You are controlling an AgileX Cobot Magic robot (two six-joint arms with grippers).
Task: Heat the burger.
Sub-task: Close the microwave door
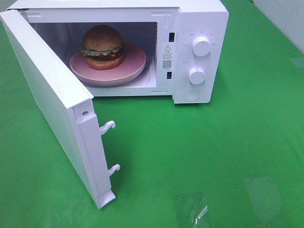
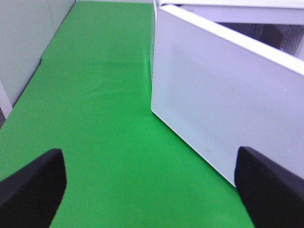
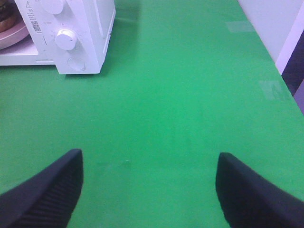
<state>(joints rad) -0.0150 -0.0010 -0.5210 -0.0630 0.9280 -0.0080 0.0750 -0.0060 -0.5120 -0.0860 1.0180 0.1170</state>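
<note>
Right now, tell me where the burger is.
In the exterior high view, the burger sits on the pink plate inside the open microwave, upper left of centre, left of the upper knob and behind the swung-out door.

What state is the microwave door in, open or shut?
Open. The door stands wide, latch hooks exposed, and the burger shows inside on its pink plate.

burger (image 1: 102,35): glossy bun, plastic look
plate (image 1: 133,67): smooth pink, faint sheen
microwave (image 1: 202,19): smooth white plastic-looking casing
door (image 2: 228,95): white, finely dotted face
surface (image 1: 213,156): smooth green, shiny glare patches in front of the microwave
right pincer (image 3: 149,159): matt black, ribbed pads
</note>
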